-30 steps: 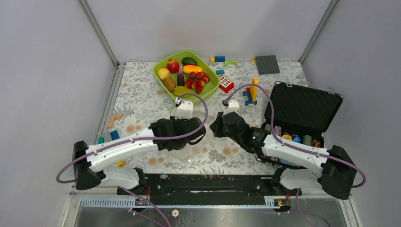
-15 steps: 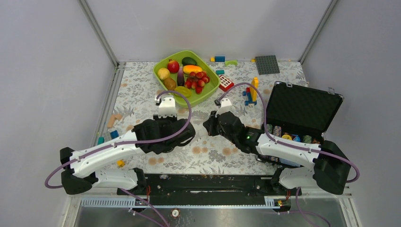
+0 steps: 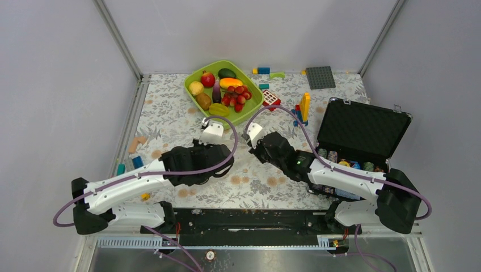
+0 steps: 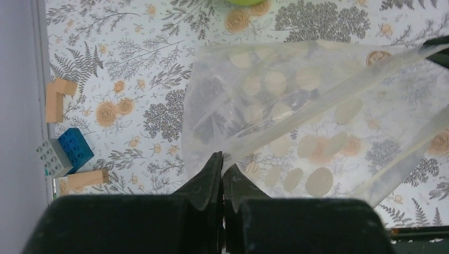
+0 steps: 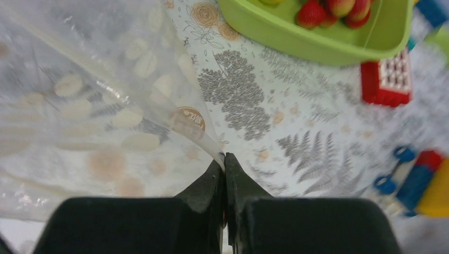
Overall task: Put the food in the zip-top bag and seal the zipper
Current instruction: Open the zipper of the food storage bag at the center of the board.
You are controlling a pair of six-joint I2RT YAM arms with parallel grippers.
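Clear dotted plastic sits between the fingertips of my left gripper [image 4: 222, 159]: the jaws are pressed together on one edge of the zip-top bag [image 4: 275, 100], and my right gripper [image 5: 225, 159] is likewise closed to a thin pinch on a corner of the same film; I judge the two holds serve to keep the bag up off the flowered tablecloth [image 4: 132, 63] and stretched between my arms, so its mouth can be brought to the food [image 3: 222, 90] and pulled open; nothing is in the bag yet, for the fruit lies in the lime-green tray [image 3: 192, 79] just beyond my wrists; which edge carries the zipper I cannot make out; the left wrist view shows the sheet fanning away from my fingers, taut along a diagonal fold, with tan, grey and blue blocks [image 4: 74, 151] off by the wall; the right wrist view shows instead the tray's near wall close ahead, red fruit inside it, and a red brick [image 5: 386, 76] beside it; only the top view shows both arms converging and the open black case [image 3: 363, 133] at my right, yet the bag is almost invisible there.
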